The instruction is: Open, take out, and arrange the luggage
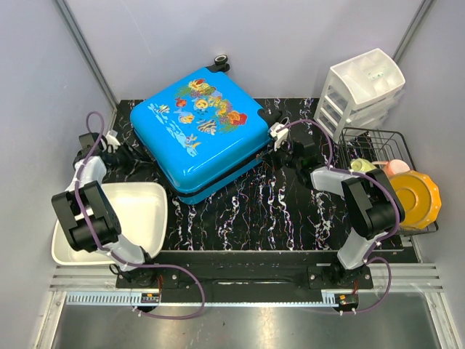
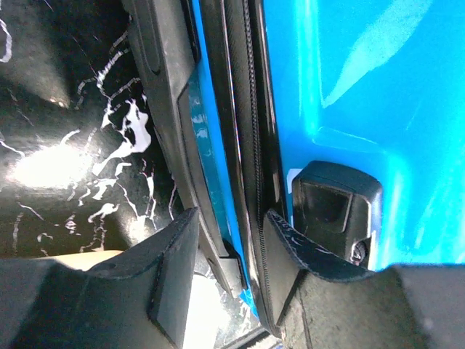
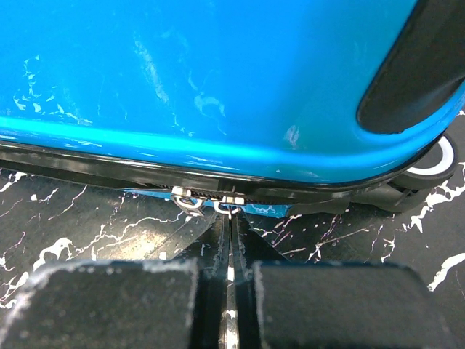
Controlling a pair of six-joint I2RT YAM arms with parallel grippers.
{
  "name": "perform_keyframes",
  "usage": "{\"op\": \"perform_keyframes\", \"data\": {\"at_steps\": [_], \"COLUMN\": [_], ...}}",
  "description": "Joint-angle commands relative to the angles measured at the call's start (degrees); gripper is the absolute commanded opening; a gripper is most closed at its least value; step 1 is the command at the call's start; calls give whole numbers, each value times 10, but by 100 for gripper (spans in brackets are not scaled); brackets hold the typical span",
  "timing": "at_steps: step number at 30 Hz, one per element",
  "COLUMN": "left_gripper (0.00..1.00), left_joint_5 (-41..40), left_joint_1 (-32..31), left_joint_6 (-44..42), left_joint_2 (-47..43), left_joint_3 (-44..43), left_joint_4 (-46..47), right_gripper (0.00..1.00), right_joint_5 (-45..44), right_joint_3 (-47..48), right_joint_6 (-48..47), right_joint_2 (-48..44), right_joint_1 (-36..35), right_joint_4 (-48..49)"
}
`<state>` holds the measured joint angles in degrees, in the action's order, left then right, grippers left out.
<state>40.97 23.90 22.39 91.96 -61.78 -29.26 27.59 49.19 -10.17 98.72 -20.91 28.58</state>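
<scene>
The luggage [image 1: 203, 131] lies flat, fish-printed lid up, toward the back middle of the black marbled bench [image 1: 240, 211], with its two shells closed together. It is by far the biggest thing there and probably the heaviest. The hard shell is stiff and glossy (slippery for flat pads, and far too wide for either gripper to span), so lifting or dragging it by the shell looks a poor bet. It should hold its shape under a push, and the lid will likely swing up as one rigid piece once the zip is run round.

The better holds are small: the black zip band [image 2: 251, 145] along the seam and, smaller still, the two metal zip pulls [image 3: 190, 201]. The left gripper [image 2: 231, 243] stands roughly half open astride the seam rim on the case's left side; whether its pads pinch it cannot be told. The right gripper [image 3: 230, 240] is fully closed, its tips right at the pulls; whether a tab is nipped between them cannot be told.
</scene>
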Motion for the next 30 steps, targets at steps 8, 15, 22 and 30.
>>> {"op": "perform_keyframes", "data": {"at_steps": [8, 15, 22, 30], "left_gripper": [44, 46, 48, 37], "left_joint_5": [-66, -70, -82, -104], "left_joint_1": [34, 9, -31, -61], "left_joint_6": [-13, -12, -8, -8], "left_joint_2": [-21, 29, 65, 105], "left_joint_3": [15, -6, -14, -36], "left_joint_4": [94, 97, 99, 76], "right_gripper": [0, 0, 0, 0], "right_joint_5": [-15, -15, -17, -39], "right_joint_3": [34, 42, 48, 36], "right_joint_6": [-5, -5, -5, -22], "right_joint_2": [-18, -10, -5, -14], "right_joint_1": [-5, -7, -7, -6], "right_joint_4": [3, 2, 0, -5]}}
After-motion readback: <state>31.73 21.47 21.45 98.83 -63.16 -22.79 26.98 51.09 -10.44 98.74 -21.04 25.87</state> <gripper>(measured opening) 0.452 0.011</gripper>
